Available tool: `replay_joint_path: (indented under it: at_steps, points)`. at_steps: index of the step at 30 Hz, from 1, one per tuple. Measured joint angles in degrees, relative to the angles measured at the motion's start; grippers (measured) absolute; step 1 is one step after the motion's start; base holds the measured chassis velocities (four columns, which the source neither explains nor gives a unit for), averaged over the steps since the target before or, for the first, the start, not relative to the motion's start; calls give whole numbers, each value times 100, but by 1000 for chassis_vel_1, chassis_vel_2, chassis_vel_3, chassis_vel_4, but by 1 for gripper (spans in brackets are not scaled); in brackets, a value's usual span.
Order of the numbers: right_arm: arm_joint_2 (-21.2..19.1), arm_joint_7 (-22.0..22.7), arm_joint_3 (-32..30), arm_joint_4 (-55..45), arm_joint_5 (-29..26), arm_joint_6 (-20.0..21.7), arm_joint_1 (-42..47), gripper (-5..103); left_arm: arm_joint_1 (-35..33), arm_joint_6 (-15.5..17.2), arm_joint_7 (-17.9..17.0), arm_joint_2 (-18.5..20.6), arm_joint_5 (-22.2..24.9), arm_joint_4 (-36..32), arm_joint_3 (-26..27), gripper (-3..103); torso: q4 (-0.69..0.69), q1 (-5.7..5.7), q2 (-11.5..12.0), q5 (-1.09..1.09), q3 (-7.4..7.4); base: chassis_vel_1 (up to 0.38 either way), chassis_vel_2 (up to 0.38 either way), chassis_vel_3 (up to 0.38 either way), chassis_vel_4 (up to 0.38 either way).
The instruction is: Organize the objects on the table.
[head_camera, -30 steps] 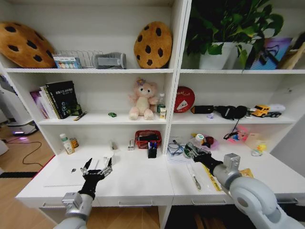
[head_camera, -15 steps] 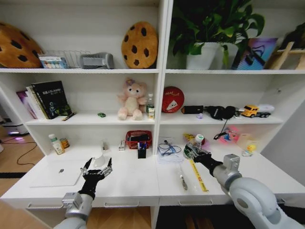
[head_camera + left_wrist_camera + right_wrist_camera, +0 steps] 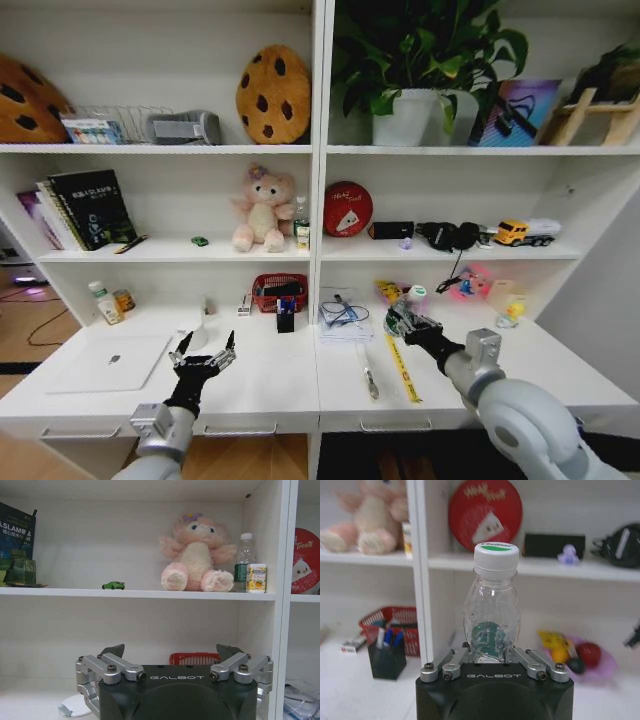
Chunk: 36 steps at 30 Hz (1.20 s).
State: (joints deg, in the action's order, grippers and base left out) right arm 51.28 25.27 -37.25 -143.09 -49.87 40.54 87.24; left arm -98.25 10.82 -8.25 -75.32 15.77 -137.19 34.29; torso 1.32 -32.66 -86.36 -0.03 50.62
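**Bottle in hand, desk mostly unsorted**

Far left on the table (image 3: 270, 385): slim silver laptop (image 3: 108, 362) lying flat and closed, apparently not yet dealt with. Just beside it, left gripper (image 3: 203, 352) hovering high over the white top, fingers spread apart, nothing between them; same spread seen from the left wrist, with the tiny green toy car (image 3: 113, 585) parked on the shelf above, near the pink plush toy (image 3: 196, 553). Toy car thus probably already put away, or simply kept there; hard to judge.

Toward the middle: red basket (image 3: 279, 292) and dark pen cup (image 3: 286, 320) at the back of the desk, holding some pens.

Right of the divider: a pen-like tool (image 3: 369, 381) and the yellow ruler (image 3: 402, 366) lying loose on the desk, still to be tidied. Right gripper (image 3: 405, 320) raised above that section, clamped on the small clear bottle (image 3: 492, 612) around its lower body, cap up, upright, clear of the surface.

Judgement: early to middle of the job, one item in transit, several left.
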Motion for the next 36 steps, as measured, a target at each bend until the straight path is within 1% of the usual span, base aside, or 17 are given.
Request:
replay_joint_path:
  at_steps: [2, 3, 4, 5, 8, 9, 11, 12, 13, 15, 17, 21, 23, 26, 28, 34, 36]
  points:
    - [3, 658, 14, -14, -526, 108, 209, 24, 1, 0, 0, 0, 0, 0, 0, 100, 2, 0, 0, 4, 0, 0, 0, 0, 0]
    - [2, 1513, 46, -14, -1303, 154, 387, 24, 1, 0, 1, 0, 0, 0, -2, 100, 4, -1, 0, 4, 0, 0, 0, 0, 0]
    - [-6, 1979, 88, -14, -1666, 152, 453, 24, 0, 0, 1, 0, 0, 0, -2, 100, 4, 0, 0, 5, 0, 0, 0, 0, 0]
    - [-6, 1979, 88, -14, -1666, 152, 453, 24, 0, 0, 1, 0, 0, 0, -2, 100, 4, 0, 0, 5, 0, 0, 0, 0, 0]
    - [-5, 3089, 37, -14, -2817, 5, 470, 24, 0, 0, 1, -1, 0, 0, -2, 100, 2, 0, 0, 2, 0, 0, 0, 0, 0]
    - [-5, 3089, 37, -14, -2817, 5, 470, 24, 0, 0, 1, -1, 0, 0, -2, 100, 2, 0, 0, 2, 0, 0, 0, 0, 0]
    - [26, 4059, 72, -28, -4252, -271, 115, 24, 0, 0, 2, 0, 0, 0, -3, 100, 1, 0, 0, 2, 0, 0, 0, 0, 0]
    - [46, 4364, 102, -37, -4663, -389, -14, 24, 1, 0, 2, 0, 0, 0, -2, 100, 0, 0, 0, 2, 0, 0, 0, 0, 0]
    - [46, 4364, 102, -37, -4663, -389, -14, 24, 1, 0, 2, 0, 0, 0, -2, 100, 0, 0, 0, 2, 0, 0, 0, 0, 0]
    - [255, 5449, 239, -37, -6244, -1056, -484, 24, 0, 0, 2, -1, 0, 0, -3, 100, -2, -1, 0, 3, 1, 0, 0, 0, 0]
    - [394, 5715, 239, -37, -6618, -1324, -580, 24, 1, 0, 2, 0, 0, 0, -2, 100, -1, -1, 1, 2, 1, 0, 0, 0, 0]
    - [689, 6117, 221, 162, -7034, -1841, -628, 24, 0, 0, 3, 0, 0, 0, -2, 100, 1, 0, 0, 1, 0, 0, 0, 0, 0]
    - [1202, 6312, 212, 658, -7012, -2489, -498, 24, 0, 0, 4, -1, 0, 0, -3, 100, 0, 0, 0, 3, 1, 0, 0, 0, 0]
    - [1419, 6316, 211, 843, -6854, -2638, -411, 24, 0, 0, 5, 0, 1, 0, -3, 100, 2, -1, 1, 4, 1, 0, 0, 0, 0]
    - [1858, 6312, 146, 1252, -6573, -2883, -237, 24, 0, 0, 5, 0, 0, 0, -3, 100, 1, 0, 0, 3, 1, 0, 0, 0, 0]
    - [2236, 6274, 18, 2013, -6289, -2906, -154, 24, 0, 0, 5, 0, 0, 0, -3, 100, 2, 0, 0, 2, 0, 0, 0, 0, 0]
    - [2450, 6250, 3, 2829, -5970, -2855, -297, 24, 0, 0, 5, 0, 0, 0, -2, 100, -1, 0, 0, 3, 0, 0, 0, 0, 0]
